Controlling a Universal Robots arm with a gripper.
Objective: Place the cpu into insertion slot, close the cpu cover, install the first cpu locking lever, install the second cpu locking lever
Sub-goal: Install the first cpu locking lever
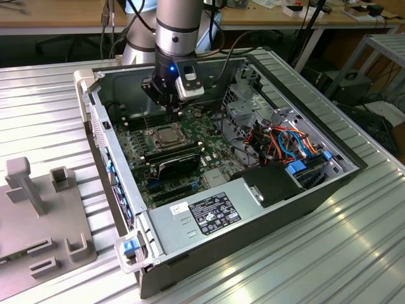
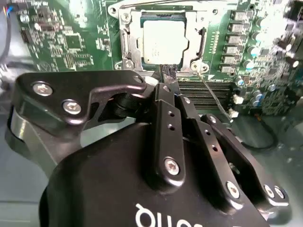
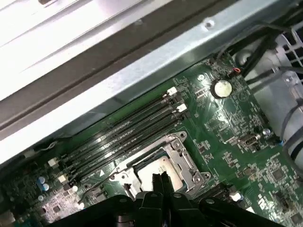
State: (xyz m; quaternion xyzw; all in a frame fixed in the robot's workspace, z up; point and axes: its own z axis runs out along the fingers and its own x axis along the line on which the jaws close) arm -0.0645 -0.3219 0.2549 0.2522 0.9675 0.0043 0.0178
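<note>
We see the cpu [image 2: 163, 41] lying under the lowered cpu cover [image 2: 131, 45]. The pincer [image 2: 168, 74] is clenched, its tips beside the cover's edge.

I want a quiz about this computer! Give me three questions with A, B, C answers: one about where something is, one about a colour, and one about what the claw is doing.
1. Where is the cpu?
A) in the insertion slot
B) on the grey table outside
C) on top of a fan

2. What colour is the circuit board?
A) red
B) green
C) yellow

3. How are the fingers of the claw?
A) wide open
B) shut together
C) gripping a cable

Answers:
1 A, the silvery chip lies inside the metal-framed slot.
2 B, green shows all around the slot.
3 B, both wrist views show no gap between the fingertips.
</note>
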